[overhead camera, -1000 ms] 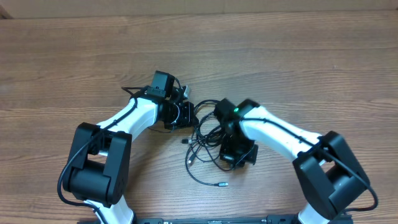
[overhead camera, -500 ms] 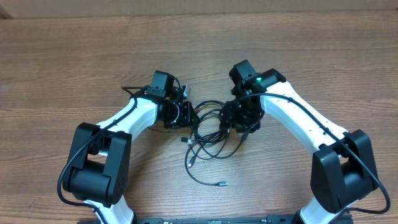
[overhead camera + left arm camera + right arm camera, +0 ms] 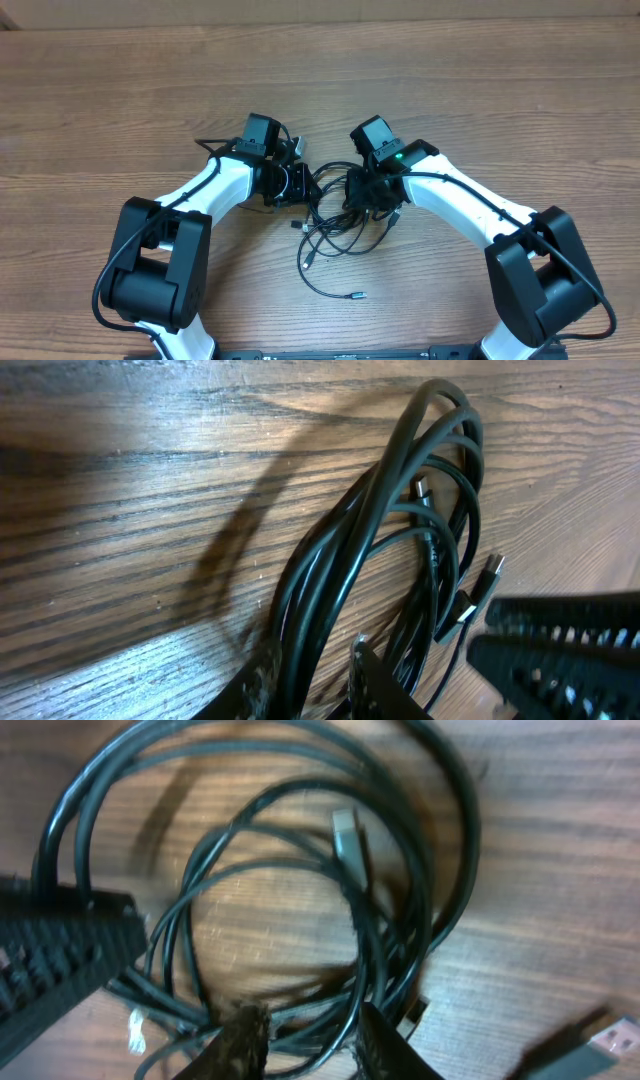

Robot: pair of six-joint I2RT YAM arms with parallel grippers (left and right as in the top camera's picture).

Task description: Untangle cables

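The cables (image 3: 335, 225) are thin black cords in a loose tangle of loops mid-table, and one tail runs forward to a small plug (image 3: 356, 296). My left gripper (image 3: 300, 186) sits low at the tangle's left edge. In the left wrist view it (image 3: 315, 660) stands slightly open, with a bundle of cable strands (image 3: 330, 575) running between the fingers and bare wood showing beside one of them. My right gripper (image 3: 368, 195) is at the tangle's right edge. Its fingers (image 3: 308, 1018) straddle several strands (image 3: 375, 935), open with a gap. A silver-tipped plug (image 3: 347, 835) lies inside the loops.
The wooden table (image 3: 520, 90) stretches bare all round the tangle. The two grippers face each other a few finger-widths apart: the right one's ribbed fingers (image 3: 560, 645) show in the left wrist view, the left one's (image 3: 60, 950) in the right wrist view.
My right arm swung from the pile's front right to behind it, then came left and down onto the tangle's right edge with jaws parted. The left arm stayed put; its jaws parted slightly.
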